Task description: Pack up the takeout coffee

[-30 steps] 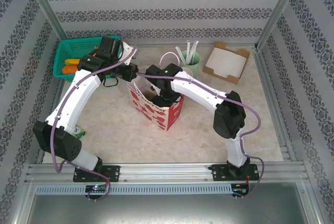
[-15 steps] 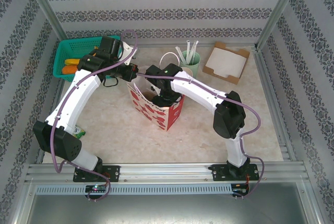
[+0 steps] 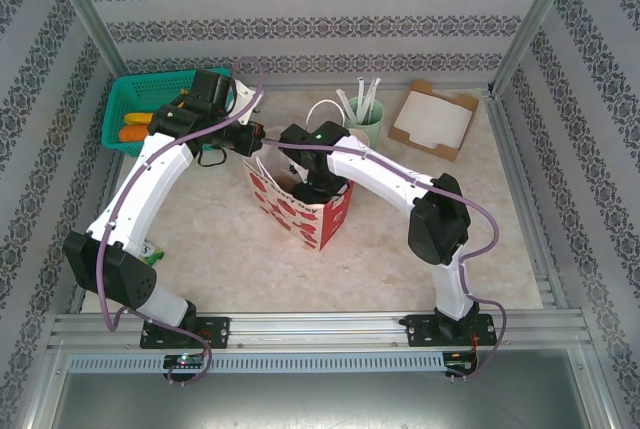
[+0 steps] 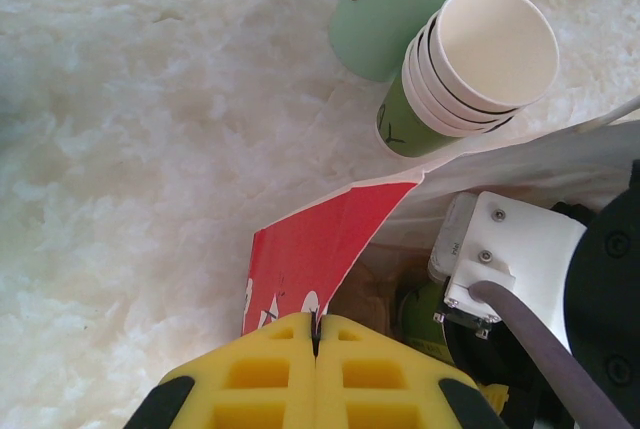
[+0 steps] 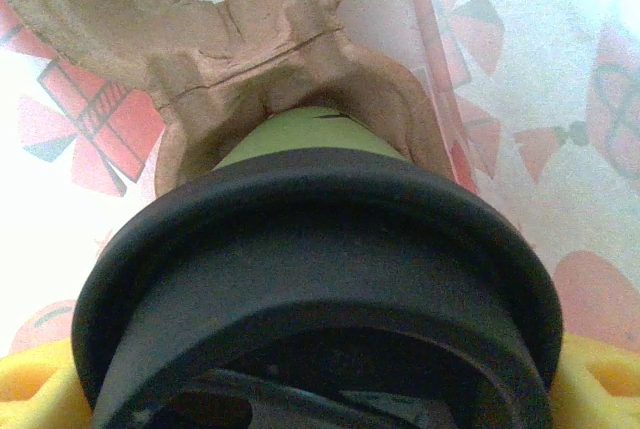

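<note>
Takeout coffee [image 5: 310,239], black lid clamped by the right gripper [image 5: 315,384], is sitting in a cardboard carrier [image 5: 250,39] inside the paper bag [image 3: 300,214], whose red rim the left gripper [image 4: 315,334] is pinching with jaws together.

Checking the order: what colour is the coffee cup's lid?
The lid is black; right wrist view shows it best.

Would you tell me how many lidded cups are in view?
1: the coffee, held by the right gripper inside the bag, by a cardboard carrier. The bag may hide others.
</note>
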